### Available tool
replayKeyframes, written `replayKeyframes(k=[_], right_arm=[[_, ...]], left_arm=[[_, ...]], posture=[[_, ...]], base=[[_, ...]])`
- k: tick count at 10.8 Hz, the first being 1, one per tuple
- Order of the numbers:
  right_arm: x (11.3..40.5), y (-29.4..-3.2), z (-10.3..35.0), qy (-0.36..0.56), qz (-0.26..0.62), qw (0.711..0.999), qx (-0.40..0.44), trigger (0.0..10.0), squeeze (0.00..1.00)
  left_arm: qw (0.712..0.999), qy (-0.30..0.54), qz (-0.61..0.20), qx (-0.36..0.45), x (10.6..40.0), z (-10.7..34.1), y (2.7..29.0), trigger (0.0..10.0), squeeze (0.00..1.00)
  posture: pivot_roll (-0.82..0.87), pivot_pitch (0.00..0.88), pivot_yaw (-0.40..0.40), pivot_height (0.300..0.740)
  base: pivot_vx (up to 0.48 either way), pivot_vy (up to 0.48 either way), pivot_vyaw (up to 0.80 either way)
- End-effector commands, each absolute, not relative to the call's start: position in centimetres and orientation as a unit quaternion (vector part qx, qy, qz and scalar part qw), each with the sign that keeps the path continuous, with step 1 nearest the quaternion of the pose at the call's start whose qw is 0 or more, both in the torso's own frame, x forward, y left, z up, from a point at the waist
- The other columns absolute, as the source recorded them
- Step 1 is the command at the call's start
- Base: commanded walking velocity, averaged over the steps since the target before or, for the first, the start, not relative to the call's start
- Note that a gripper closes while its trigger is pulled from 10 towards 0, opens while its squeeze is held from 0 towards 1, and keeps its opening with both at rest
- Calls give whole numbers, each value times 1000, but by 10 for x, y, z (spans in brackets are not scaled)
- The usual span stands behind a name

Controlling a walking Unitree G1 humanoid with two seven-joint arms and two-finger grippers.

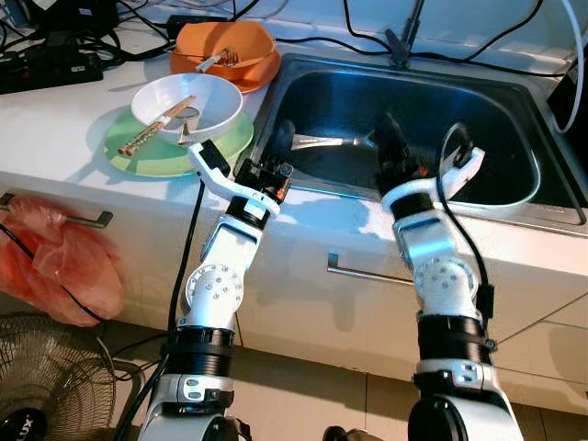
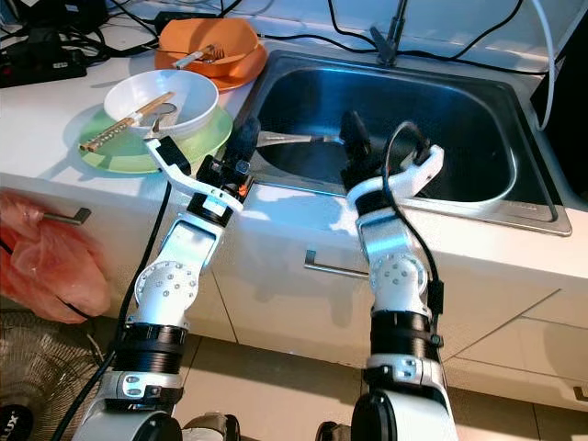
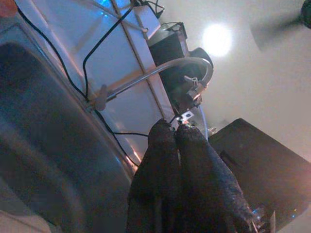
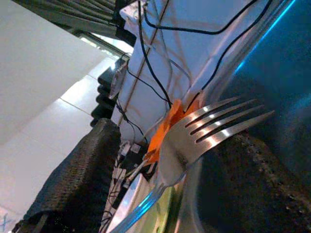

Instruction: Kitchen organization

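steel fork (image 1: 326, 141) in my left gripper, fingers clamped on it, held over the sink (image 1: 514, 197). its long axis runs across the basin, with the tines toward my right gripper; from the right wrist camera i see four tines (image 4: 221, 121) fanning out past the fingers. my left gripper hangs at the sink's near left edge, fingers closed on the fork's handle. on the counter to my left, a white bowl (image 1: 187, 103) sits on a green plate (image 1: 175, 147) with cutlery (image 1: 162, 125) leaning inside. behind it an orange bowl (image 1: 225, 50) holds something i can't make out.
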State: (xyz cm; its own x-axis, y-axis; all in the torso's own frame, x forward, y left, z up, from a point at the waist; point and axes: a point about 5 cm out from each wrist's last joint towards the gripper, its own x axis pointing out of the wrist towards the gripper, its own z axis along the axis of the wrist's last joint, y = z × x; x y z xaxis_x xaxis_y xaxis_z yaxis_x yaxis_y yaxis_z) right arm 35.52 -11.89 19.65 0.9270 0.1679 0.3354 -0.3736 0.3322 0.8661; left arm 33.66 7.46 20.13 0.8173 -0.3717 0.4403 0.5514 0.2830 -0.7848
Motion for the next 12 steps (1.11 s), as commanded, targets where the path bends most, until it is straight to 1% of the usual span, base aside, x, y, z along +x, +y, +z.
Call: replayKeyframes(k=[1, 2, 12], right_arm=[[358, -109, 211, -110, 184, 795, 568, 3765, 0], [358, -110, 211, -113, 183, 793, 570, 0, 0], [361, -113, 213, -120, 177, 778, 591, 0, 0]], left_arm=[[762, -67, -316, -562, 328, 201, 42, 10000, 0], [762, -63, -319, -560, 328, 200, 40, 10000, 0], [766, -58, -325, -552, 327, 200, 39, 10000, 0]], posture=[[188, 91, -42, 740], [186, 92, -42, 740], [189, 94, -40, 740]], base=[[0, 0, 0], [0, 0, 0], [0, 0, 0]])
